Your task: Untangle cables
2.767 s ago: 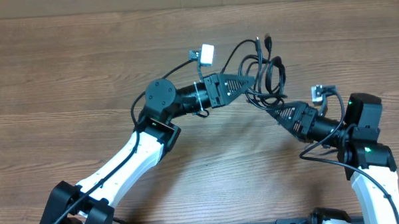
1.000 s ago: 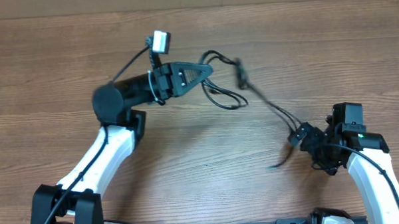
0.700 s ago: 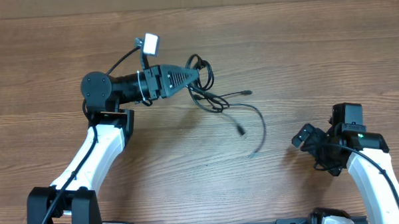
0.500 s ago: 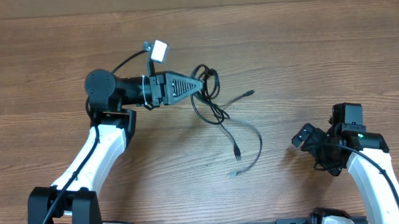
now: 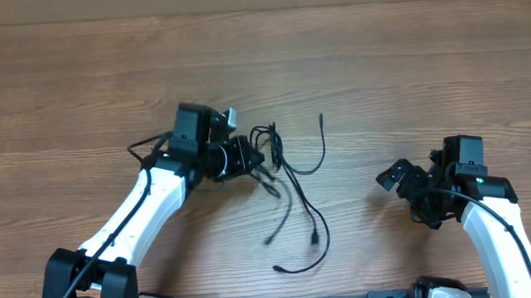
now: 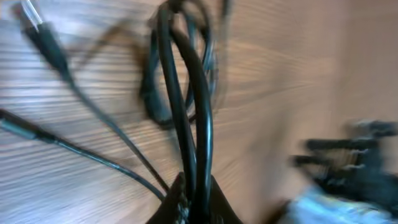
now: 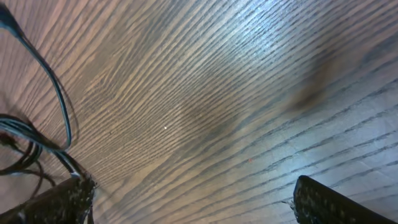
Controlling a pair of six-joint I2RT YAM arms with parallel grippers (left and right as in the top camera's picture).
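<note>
Swinging back from the right gripper, the left arm has come down toward the table, and the left gripper (image 5: 253, 160) stays pinched on two strands of the cables (image 5: 293, 179), whose loose ends have fanned out toward the near edge. That spread suggests the tangle is loosening, though a clump remains at the jaws. Well apart, the right gripper (image 5: 389, 175) waits with fingers wide, holding nothing. The wood-grain table (image 5: 422, 64) fills the view; no room shows.
</note>
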